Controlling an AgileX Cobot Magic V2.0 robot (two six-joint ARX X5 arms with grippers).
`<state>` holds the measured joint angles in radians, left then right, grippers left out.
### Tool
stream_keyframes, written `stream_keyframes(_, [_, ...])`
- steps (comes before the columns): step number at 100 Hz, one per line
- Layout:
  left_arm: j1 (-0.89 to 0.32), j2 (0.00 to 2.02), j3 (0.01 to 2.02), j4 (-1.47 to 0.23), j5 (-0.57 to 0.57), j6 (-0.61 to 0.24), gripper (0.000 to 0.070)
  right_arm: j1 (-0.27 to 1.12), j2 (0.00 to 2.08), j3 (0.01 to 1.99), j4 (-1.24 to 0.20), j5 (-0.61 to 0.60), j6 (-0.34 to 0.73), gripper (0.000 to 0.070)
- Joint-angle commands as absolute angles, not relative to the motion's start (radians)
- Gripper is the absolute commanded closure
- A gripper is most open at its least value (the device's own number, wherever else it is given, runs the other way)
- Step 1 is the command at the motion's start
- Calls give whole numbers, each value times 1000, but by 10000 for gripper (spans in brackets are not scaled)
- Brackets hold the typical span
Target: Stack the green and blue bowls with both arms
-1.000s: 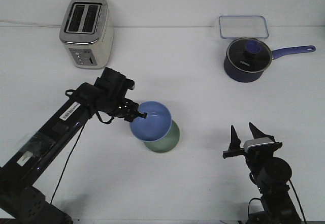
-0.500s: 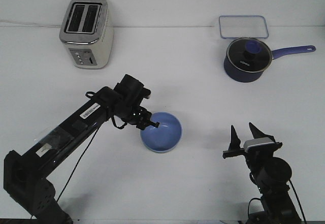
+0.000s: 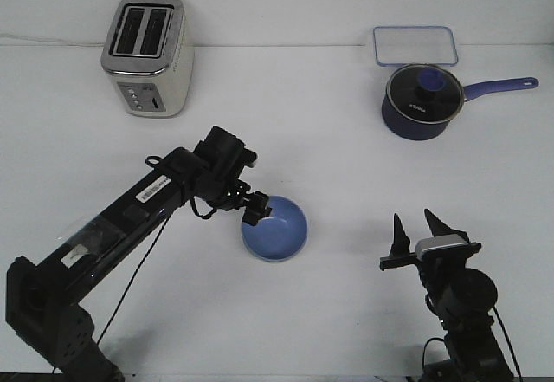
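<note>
The light blue bowl [image 3: 279, 230] sits on the table at centre. The green bowl is hidden, apparently nested under the blue one. My left gripper [image 3: 258, 209] is at the blue bowl's left rim. Its fingers are spread apart on either side of the rim, so it looks open. My right gripper [image 3: 414, 228] is open and empty, pointing up near the front right of the table, well apart from the bowls.
A silver toaster [image 3: 145, 55] stands at the back left. A dark navy saucepan [image 3: 420, 102] with a glass lid and long handle is at the back right, with a clear lidded container [image 3: 415, 45] behind it.
My left arm carried the blue bowl right and down onto the green bowl, which is now covered. In the last half second the bowl settled and the left fingers spread. The right arm has not moved.
</note>
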<state>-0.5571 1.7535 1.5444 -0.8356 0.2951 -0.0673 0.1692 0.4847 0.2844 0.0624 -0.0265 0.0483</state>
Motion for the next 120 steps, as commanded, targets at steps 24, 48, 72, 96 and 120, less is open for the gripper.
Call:
stream_keyframes(24, [-492,1620,1559,-790,193,-38,313,171,485,291,75,-26,51,284])
stream_keyframes(48, [-398,1391,1557,-733,78,-37,312,171,485,291,75,-25,51,284])
stream_keyframes(72, [-335,1162,1421,-631,77,-17,312,171,485,291,75,-26,51,284])
stream_keyframes(96, [-308,852,985,-312,74,-26,312,171,485,291,75,-26,51,284])
stream_keyframes(120, [-308,572,591,-116,-29,-49,295,171,485,291,75,-26,51,284])
